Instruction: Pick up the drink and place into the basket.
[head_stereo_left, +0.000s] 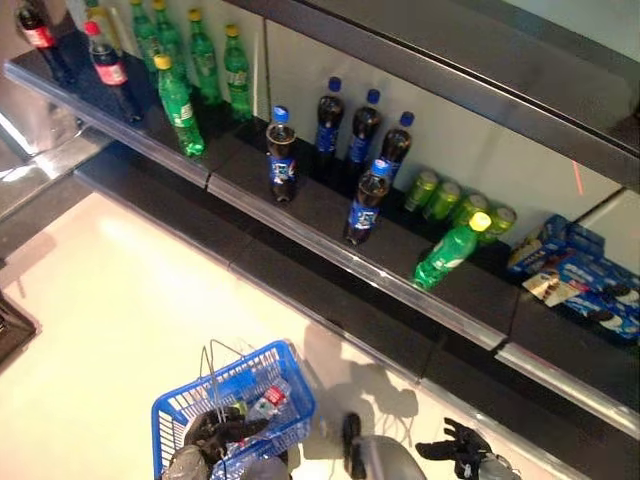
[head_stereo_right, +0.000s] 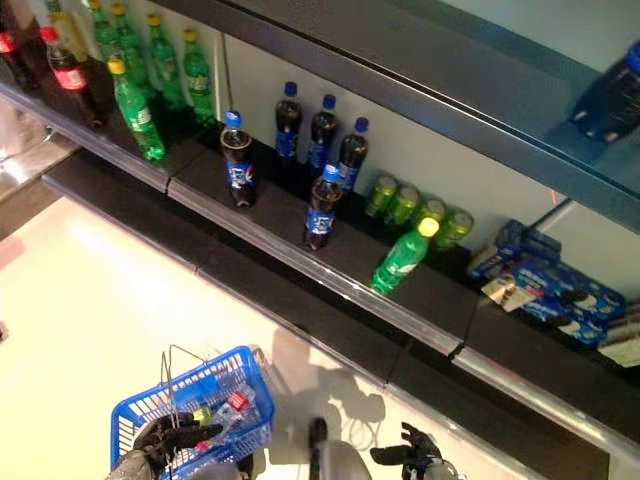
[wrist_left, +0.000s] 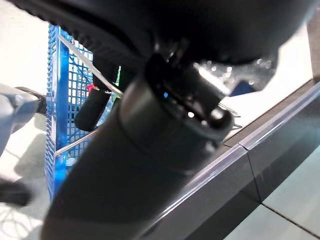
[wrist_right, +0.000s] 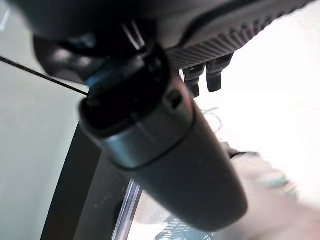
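Drinks stand on a dark shelf (head_stereo_left: 330, 235). Two dark cola bottles with blue caps are near its front, one (head_stereo_left: 281, 155) left of the other (head_stereo_left: 366, 200), with three more (head_stereo_left: 363, 125) behind. A green bottle with a yellow cap (head_stereo_left: 447, 253) leans to their right. The blue wire basket (head_stereo_left: 180, 405) hangs low at the left, with clear plastic bottles inside. My left hand (head_stereo_left: 218, 432) is curled at its wire handle (wrist_left: 90, 65). My right hand (head_stereo_left: 455, 448) is low at the right, open and holding nothing, well below the shelf.
Green bottles (head_stereo_left: 180, 105) and red-label cola bottles (head_stereo_left: 108, 65) fill the shelf's left end. Green cans (head_stereo_left: 455, 200) and blue snack boxes (head_stereo_left: 585, 280) sit at the right. Another shelf board (head_stereo_left: 480, 90) overhangs the drinks. Pale floor (head_stereo_left: 110, 320) lies below.
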